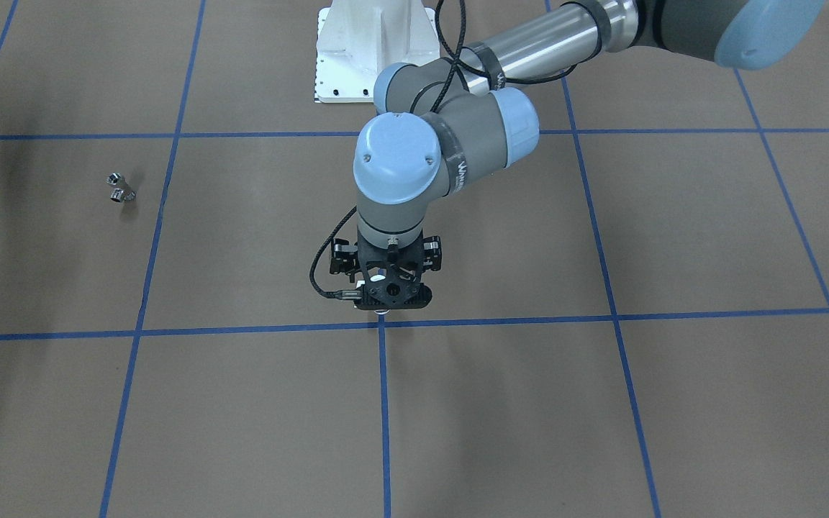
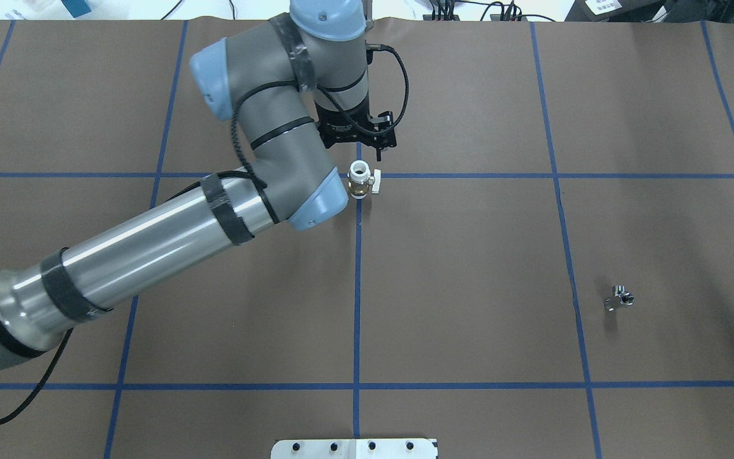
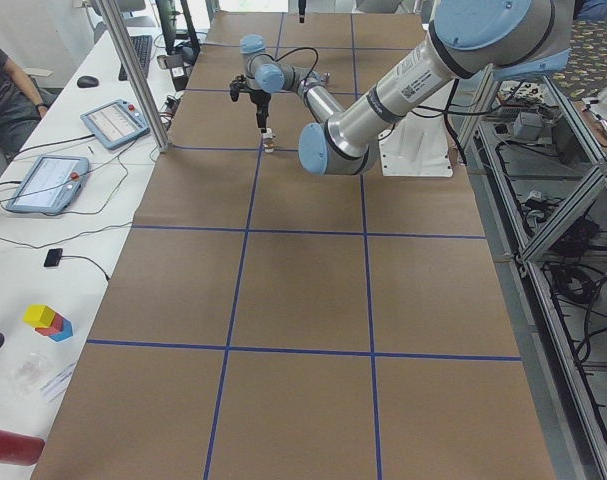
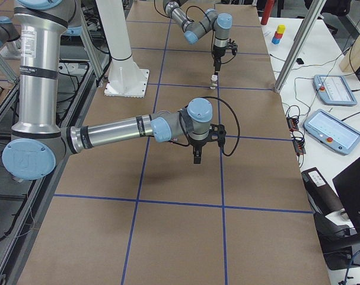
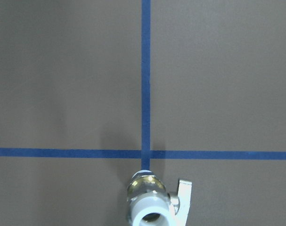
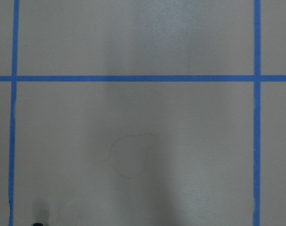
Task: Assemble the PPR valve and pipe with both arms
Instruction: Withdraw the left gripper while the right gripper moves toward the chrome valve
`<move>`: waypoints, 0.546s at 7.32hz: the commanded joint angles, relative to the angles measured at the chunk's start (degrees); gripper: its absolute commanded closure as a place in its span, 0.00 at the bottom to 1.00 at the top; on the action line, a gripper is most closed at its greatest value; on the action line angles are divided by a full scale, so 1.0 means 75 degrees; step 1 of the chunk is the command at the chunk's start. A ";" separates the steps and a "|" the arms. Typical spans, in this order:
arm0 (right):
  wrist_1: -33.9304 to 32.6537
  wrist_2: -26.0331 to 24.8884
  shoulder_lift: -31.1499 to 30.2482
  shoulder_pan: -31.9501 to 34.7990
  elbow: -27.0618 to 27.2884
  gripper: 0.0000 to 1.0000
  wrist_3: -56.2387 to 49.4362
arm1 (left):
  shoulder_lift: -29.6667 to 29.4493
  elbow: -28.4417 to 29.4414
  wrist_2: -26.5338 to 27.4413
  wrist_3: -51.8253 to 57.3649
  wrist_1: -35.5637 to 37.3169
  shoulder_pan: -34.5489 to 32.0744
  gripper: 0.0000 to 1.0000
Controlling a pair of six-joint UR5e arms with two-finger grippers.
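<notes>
The PPR valve (image 2: 360, 180) stands upright on the blue tape crossing, with a brass middle, white collars and a white side handle. It also shows at the bottom edge of the left wrist view (image 5: 150, 207). My left gripper (image 2: 359, 148) hangs just above and beyond it, looks open and holds nothing. In the front view that gripper (image 1: 389, 298) hides nearly all of the valve. The pipe, a small silver fitting (image 2: 618, 298), lies alone on the robot's right (image 1: 121, 188). My right gripper (image 4: 197, 155) hovers over bare table, and it is open.
Brown paper with blue tape lines (image 2: 357, 287) covers the table. The white pedestal base (image 1: 371, 50) stands at the robot's side. Tablets and cables (image 4: 331, 122) lie beyond the table's far edge.
</notes>
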 commanded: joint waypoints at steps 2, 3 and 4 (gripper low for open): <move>0.2174 -0.0832 -0.0442 -0.1896 0.0058 0.00 0.2718 | 0.2739 -0.3765 -0.0124 -0.0030 0.0334 -0.0299 0.00; 0.2887 -0.1288 -0.0873 -0.2459 0.0140 0.01 0.3176 | 0.2990 -0.4167 -0.0124 -0.0030 0.0543 -0.0370 0.00; 0.3149 -0.1525 -0.0912 -0.3056 0.0315 0.01 0.4202 | 0.2969 -0.4195 -0.0112 -0.0030 0.0649 -0.0393 0.00</move>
